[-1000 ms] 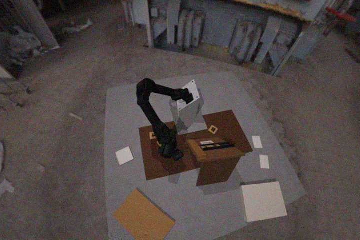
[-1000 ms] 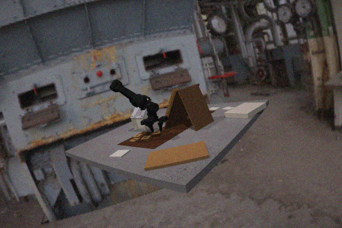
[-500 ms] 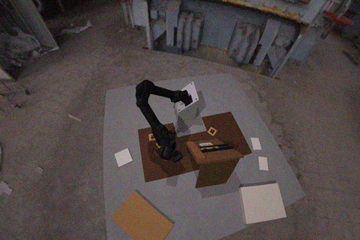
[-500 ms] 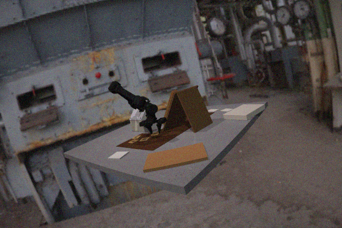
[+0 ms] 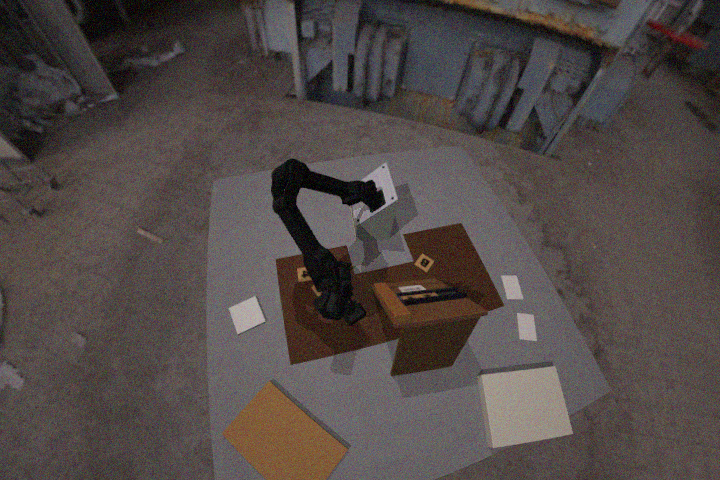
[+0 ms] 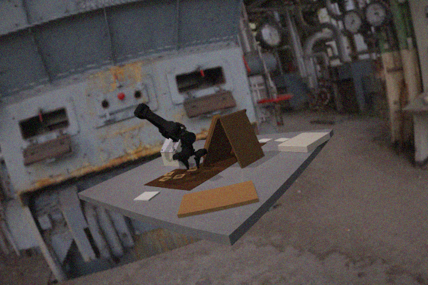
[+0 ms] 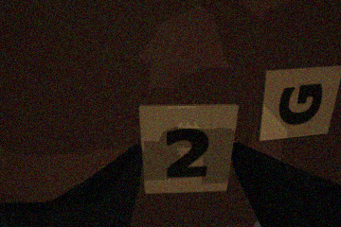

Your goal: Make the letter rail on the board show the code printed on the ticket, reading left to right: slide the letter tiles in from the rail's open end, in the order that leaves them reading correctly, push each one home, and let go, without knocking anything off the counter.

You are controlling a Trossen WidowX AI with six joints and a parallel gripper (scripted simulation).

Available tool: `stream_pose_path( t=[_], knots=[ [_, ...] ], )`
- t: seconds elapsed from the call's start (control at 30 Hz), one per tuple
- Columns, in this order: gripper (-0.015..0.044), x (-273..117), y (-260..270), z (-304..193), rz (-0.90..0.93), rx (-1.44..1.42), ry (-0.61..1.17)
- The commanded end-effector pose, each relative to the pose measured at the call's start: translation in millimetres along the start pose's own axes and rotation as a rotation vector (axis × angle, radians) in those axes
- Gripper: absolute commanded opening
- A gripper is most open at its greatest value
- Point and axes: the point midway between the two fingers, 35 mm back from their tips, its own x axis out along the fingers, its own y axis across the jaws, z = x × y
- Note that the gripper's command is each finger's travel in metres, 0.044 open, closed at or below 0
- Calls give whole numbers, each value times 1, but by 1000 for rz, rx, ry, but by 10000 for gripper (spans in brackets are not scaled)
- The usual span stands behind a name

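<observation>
My gripper (image 6: 192, 167) (image 7: 188, 148) is shut on the tile marked 2 (image 7: 188, 184), with a black finger at each side. It is low over the dark brown mat (image 5: 304, 352) (image 6: 154, 183), left of the board; the exact height is unclear. A tile marked G (image 7: 301, 128) lies to the right in the wrist view. Another tile (image 5: 424, 262) lies behind the board, and a further tile (image 5: 302, 274) lies at the mat's left. The sloping wooden board (image 5: 392, 302) (image 6: 243, 141) carries the dark rail (image 5: 457, 294) and white ticket (image 5: 410, 288). The print and rail contents are unreadable.
A white box-like object (image 5: 386, 181) (image 6: 167, 158) stands behind the mat. An orange slab (image 5: 287, 433) (image 6: 217, 199) and a cream block (image 5: 525, 407) (image 6: 302, 141) lie near the front. A white card (image 5: 246, 314) (image 6: 146, 196) is left, two more (image 5: 511, 287) (image 5: 526, 327) right.
</observation>
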Motion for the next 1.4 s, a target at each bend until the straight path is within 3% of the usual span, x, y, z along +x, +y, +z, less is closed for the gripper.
stream_pose_path(
  t=[0.0, 0.67, 1.37],
  knots=[
    [0, -10, 12, 6, 40, -7, -32],
    [0, -146, 117, 46, 448, -49, -313],
    [0, -302, 192, -16, 913, -52, -348]
  ],
)
